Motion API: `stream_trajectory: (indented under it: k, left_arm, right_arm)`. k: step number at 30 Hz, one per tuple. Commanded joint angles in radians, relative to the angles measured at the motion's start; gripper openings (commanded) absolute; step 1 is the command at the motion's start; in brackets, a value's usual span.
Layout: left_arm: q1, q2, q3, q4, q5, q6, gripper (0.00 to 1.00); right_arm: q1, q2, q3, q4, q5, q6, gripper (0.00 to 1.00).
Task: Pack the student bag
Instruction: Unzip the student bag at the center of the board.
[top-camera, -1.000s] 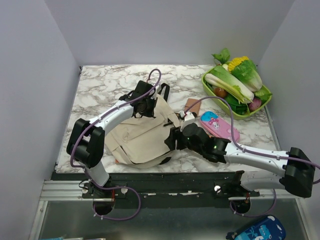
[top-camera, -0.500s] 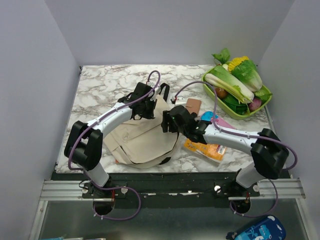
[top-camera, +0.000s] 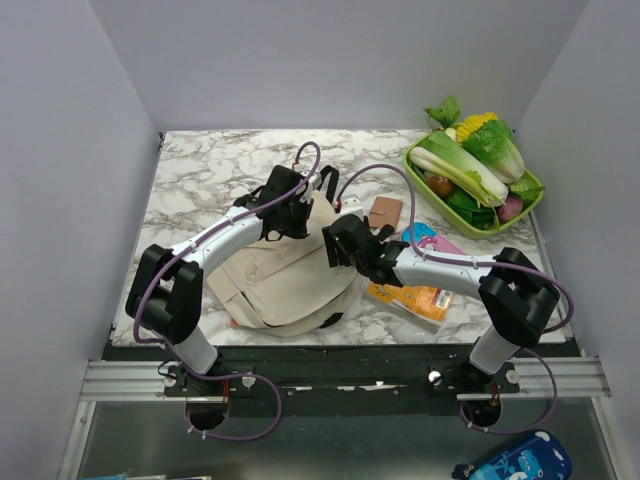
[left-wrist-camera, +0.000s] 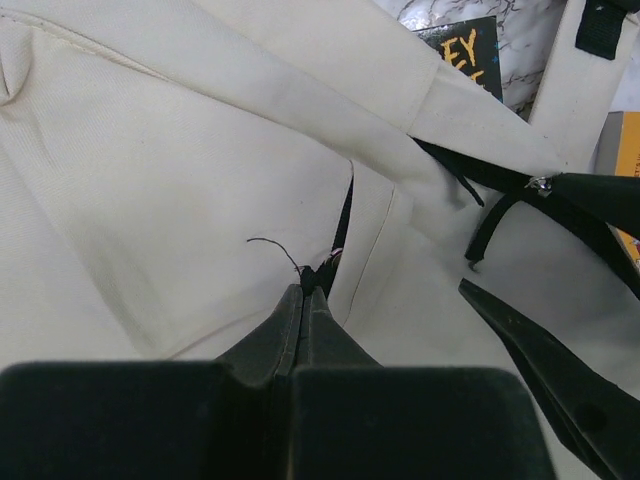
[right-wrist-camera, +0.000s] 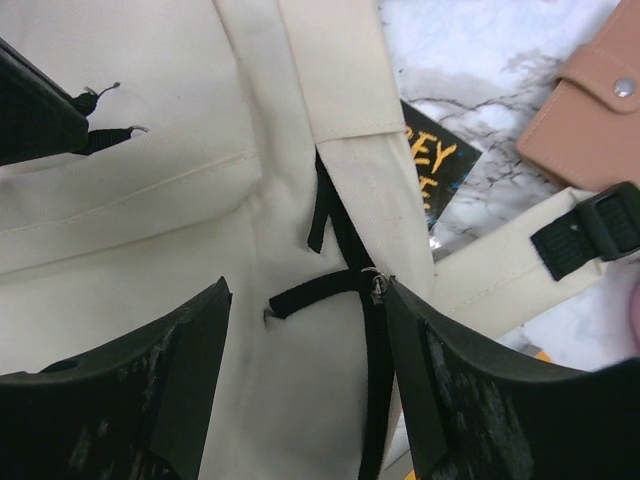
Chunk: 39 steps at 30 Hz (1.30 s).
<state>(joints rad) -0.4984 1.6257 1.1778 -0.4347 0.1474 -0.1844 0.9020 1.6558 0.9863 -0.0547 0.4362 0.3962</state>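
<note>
Pinching student bag (top-camera: 270, 280) | left fingers (left-wrist-camera: 288, 322) closed on it | right fingers (right-wrist-camera: 190, 350) spread above it

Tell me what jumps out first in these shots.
A cream student bag lies slumped mid-table, with both arms reaching over its top end. The left claw is pinched shut on a black thread at the bag's seam, while the open right claw straddles a black zipper tab. At the far right corner, a green basket heaped with vegetables is the brightest colour.
</note>
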Motion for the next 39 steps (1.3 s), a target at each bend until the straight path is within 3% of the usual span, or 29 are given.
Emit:
stream_trajectory:
  k: [1,4,9,23,32,39]
  left_arm:
    - [0.004,-0.023,-0.007,-0.01,0.026,0.014,0.0]
    - [0.004,-0.013,-0.001,-0.013,0.037,0.01,0.0]
    - [0.004,-0.009,0.005,-0.016,0.04,0.007,0.0]
    - [0.004,-0.03,-0.003,-0.025,0.026,0.017,0.0]
    - [0.004,-0.041,-0.014,-0.038,0.02,0.02,0.0]
    - [0.004,-0.041,-0.018,-0.039,0.011,0.028,0.0]
  right_arm:
    - [-0.009,0.019,0.035,0.029,0.113,-0.146,0.72]
    - [-0.008,0.029,0.049,0.045,0.067,-0.189,0.72]
    - [-0.008,-0.019,0.008,0.209,-0.111,-0.267,0.72]
    - [-0.063,0.091,0.023,0.217,-0.329,-0.307,0.7]
    - [-0.106,0.093,-0.023,0.325,-0.404,-0.252,0.63]
    - [-0.112,0.108,-0.028,0.394,-0.504,-0.197,0.52]
